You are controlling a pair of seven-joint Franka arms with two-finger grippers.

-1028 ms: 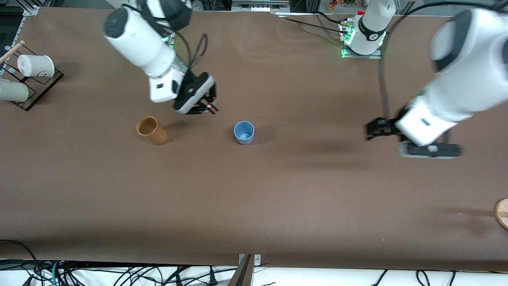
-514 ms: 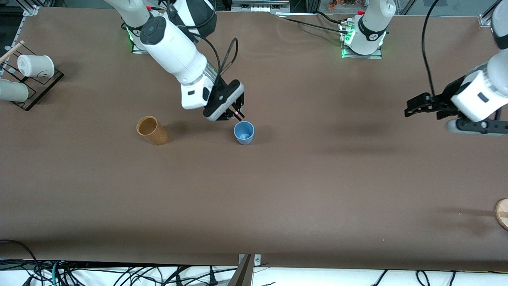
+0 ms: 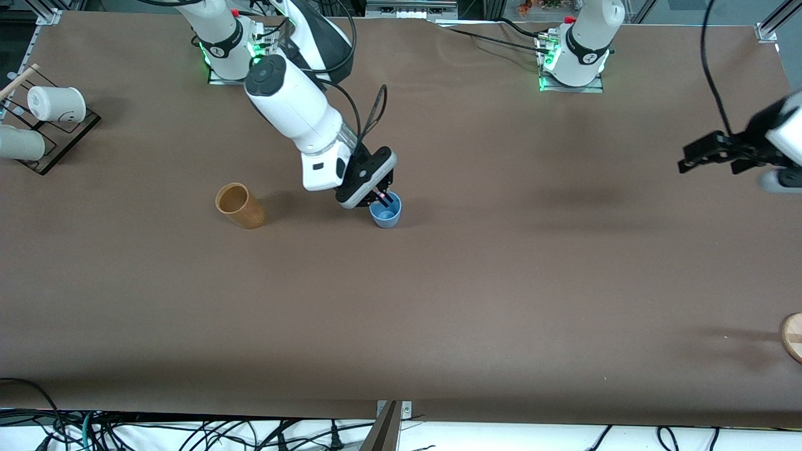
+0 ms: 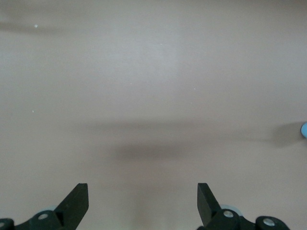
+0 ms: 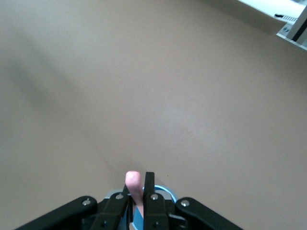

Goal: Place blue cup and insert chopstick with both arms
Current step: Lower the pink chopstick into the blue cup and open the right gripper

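We see the right hand [image 3: 380,198] directly over the blue cup [image 3: 385,210], its fingers clamped on the chopstick [image 3: 381,198]. A second ago this hand hung over bare worktop [image 3: 438,300] between the brown cup [image 3: 239,205] and the blue cup; half a second ago it was just short of the blue cup's rim. Now the pink stick angles down toward the cup's mouth. In the right wrist view the chopstick [image 5: 134,190] stands pinched between the fingers, with a sliver of blue rim showing just under them.

The blue cup has not moved across these frames: it stands upright mid-worktop, toward the right arm's end, with the brown cup beside it and well apart. We judge the placing done and the insertion at its last stage; what remains is to lower slightly and release.

Meanwhile the left hand [image 3: 711,153] has drawn away from the middle toward its own end of the worktop and now hangs over bare surface, fingers spread wide and holding nothing [image 4: 141,201]. We take that arm to be retiring, its part finished.
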